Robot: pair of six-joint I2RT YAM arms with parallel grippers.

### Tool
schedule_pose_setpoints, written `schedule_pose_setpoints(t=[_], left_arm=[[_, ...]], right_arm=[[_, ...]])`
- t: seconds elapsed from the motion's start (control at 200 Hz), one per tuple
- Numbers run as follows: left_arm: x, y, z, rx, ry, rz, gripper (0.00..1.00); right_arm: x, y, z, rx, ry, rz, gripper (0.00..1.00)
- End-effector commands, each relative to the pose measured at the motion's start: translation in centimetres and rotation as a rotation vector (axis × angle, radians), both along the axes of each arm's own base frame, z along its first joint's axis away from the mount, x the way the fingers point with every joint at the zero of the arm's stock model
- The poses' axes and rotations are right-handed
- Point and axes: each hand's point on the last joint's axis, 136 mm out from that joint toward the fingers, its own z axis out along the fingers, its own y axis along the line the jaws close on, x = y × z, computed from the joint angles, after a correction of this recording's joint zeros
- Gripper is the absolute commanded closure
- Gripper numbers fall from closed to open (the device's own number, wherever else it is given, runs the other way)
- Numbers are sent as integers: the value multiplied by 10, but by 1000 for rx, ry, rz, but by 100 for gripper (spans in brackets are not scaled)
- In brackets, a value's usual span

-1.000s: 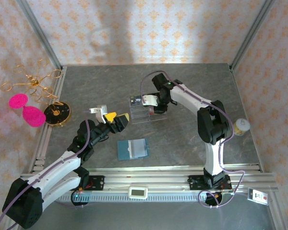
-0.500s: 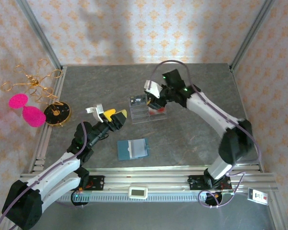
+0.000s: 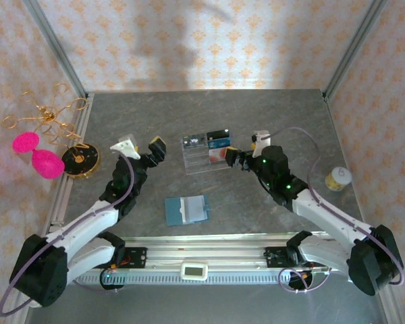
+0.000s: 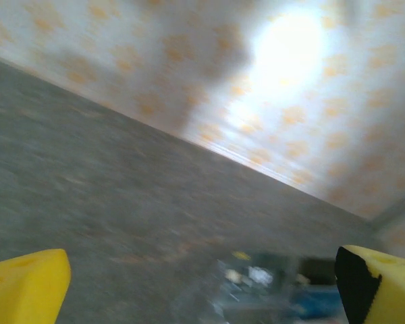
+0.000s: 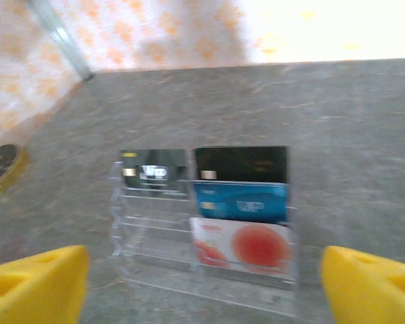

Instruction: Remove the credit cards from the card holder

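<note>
Landmark: clear tray [image 5: 145, 226]. The credit cards [image 5: 240, 201] stand in its slots, black, blue and red-printed, probably already unloaded. The card holder [image 3: 187, 210] lies open on the base side of the tray, apart from it. The right gripper [image 5: 202, 290] faces the tray, jaws wide and empty. The left gripper [image 4: 202, 290], left of the tray, is likewise spread.

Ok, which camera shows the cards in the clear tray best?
The right wrist view: the credit cards face it, close enough to tell two black, one blue and one pale with red. The top external view shows them small; the left wrist view, a blur.
</note>
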Motion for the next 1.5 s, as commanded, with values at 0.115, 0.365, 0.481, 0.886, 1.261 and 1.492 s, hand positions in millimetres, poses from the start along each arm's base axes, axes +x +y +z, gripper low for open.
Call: schedule_pose_setpoints(t=[0.115,0.365,0.481,0.886,1.261,1.492], left_arm=[[7,110,-17,355,163,410,1],[-2,131,-54,406,55,393,1],[5,126,-65,365,6,315,1],[2,129,-81,357,9,345,1],[8,121,-81,384,5,300,1],[8,121,-81,383,3,301,1]], right_arm=[[6,-58,38,206,-90,-364,0],[7,-70,46,157,-122,-417,0],[5,-86,51,128,-160,-491,0],[17,-152,24,-99,-249,-720,0],[25,-223,-47,-224,-239,-856,0],[39,-215,-76,-209,-254,-756,0]])
